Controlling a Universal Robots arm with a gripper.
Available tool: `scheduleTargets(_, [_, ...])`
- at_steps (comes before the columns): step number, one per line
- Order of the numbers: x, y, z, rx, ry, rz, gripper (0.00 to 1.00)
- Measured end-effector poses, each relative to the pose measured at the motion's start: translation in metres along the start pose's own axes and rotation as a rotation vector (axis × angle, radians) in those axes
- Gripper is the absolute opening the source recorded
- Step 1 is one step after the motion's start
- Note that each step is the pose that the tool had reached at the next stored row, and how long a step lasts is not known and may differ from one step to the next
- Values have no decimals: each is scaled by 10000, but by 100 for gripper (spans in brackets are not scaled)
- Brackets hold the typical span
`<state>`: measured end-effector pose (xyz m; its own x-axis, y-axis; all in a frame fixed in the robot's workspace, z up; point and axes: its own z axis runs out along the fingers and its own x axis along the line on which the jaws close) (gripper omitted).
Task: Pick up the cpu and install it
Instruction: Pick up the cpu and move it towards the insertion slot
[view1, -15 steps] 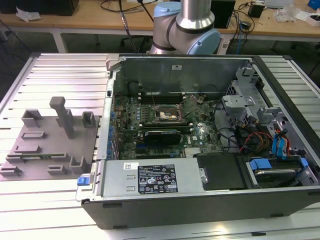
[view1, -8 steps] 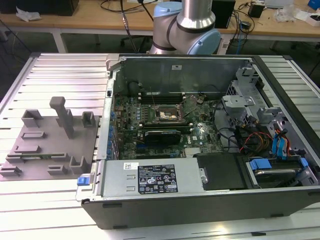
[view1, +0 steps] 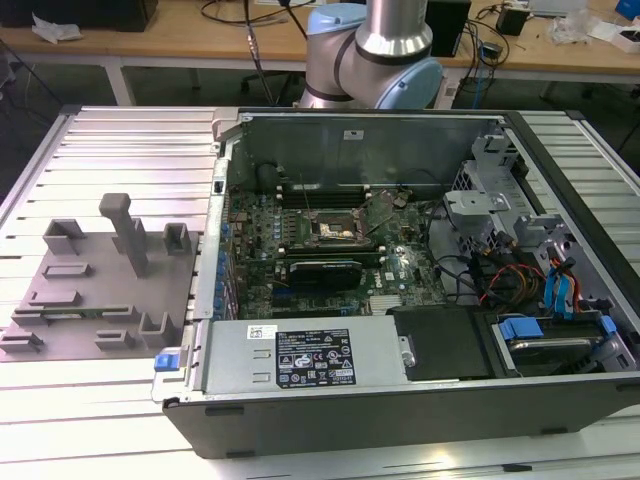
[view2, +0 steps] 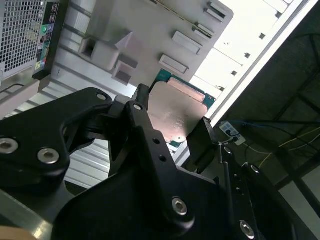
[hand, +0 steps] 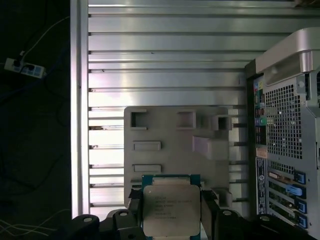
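The cpu (hand: 171, 209), a flat square chip with a silvery metal top and a green edge, is held between the black fingers of my gripper (hand: 171, 220), which is shut on two of its opposite sides. In the second wrist view the cpu (view2: 176, 112) shows tilted between the fingers (view2: 141, 125) of the gripper (view2: 172, 134). It hangs in the air above the grey fixture plate (hand: 175, 145), near that plate's edge. The motherboard socket (view1: 338, 232) lies open inside the computer case (view1: 400, 400).
The grey fixture plate (view1: 90, 290) with slots and an upright post (view1: 128, 232) lies on the ribbed metal table (view1: 130, 140) at the exterior view's left. The case's rear panel (hand: 285, 150) stands beside it. The arm's base (view1: 375, 60) rises behind the case.
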<state>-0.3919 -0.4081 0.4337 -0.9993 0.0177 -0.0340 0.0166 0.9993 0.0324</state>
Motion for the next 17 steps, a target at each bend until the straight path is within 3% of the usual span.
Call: scheduleTargets(17, [-224,4,7,0,1,0,55])
